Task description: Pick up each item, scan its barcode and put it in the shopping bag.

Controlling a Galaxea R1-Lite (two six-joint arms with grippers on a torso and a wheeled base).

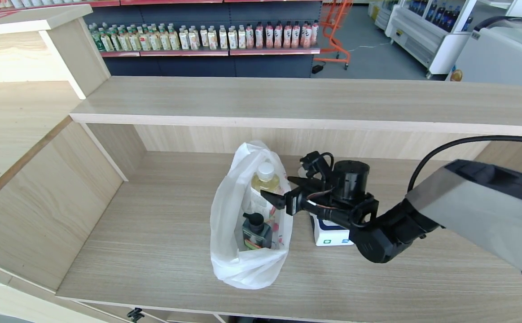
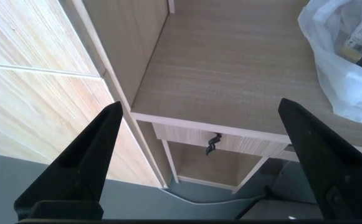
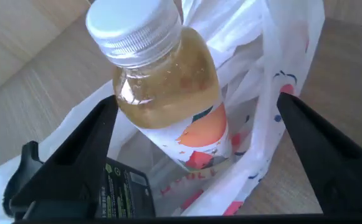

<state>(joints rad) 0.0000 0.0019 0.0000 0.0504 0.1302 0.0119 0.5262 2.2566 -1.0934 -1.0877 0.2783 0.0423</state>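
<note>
Pale wood-grain laminate covers the recessed counter [image 1: 153,251], and its near edge is where the left gripper [image 2: 200,104] hangs, beyond the front lip and off towards the counter's left end. Its two dark fingers are spread wide with nothing between them. A small black hook [image 2: 213,143] sits on the panel under that lip.

Farther in, about mid-counter, stands the thin white plastic shopping bag [image 1: 225,211], its mouth open upward. Low in the bag lies a dark green pump bottle with a black nozzle [image 1: 256,231]. Behind it, a clear plastic bottle of yellowish drink with a white screw cap [image 1: 265,179] stands slightly tilted, its orange-and-white label down inside the bag.

The right gripper [image 1: 276,186] is just beside the bag's right side, near the mouth, pointing at the drink bottle. Its black fingers [image 3: 75,162] are far apart and hold nothing. In the right wrist view the bottle shows between them, and I cannot tell whether either finger touches the plastic.

Beneath the right wrist, a white rectangular box with blue trim [image 1: 330,235] rests on the counter just right of the bag, partly covered by the arm.

Beyond the recess runs a raised wooden ledge [image 1: 287,96]. Behind it are dark store shelves lined with drink bottles [image 1: 207,38], an orange metal rack [image 1: 337,31], and white chest freezers [image 1: 427,31].
</note>
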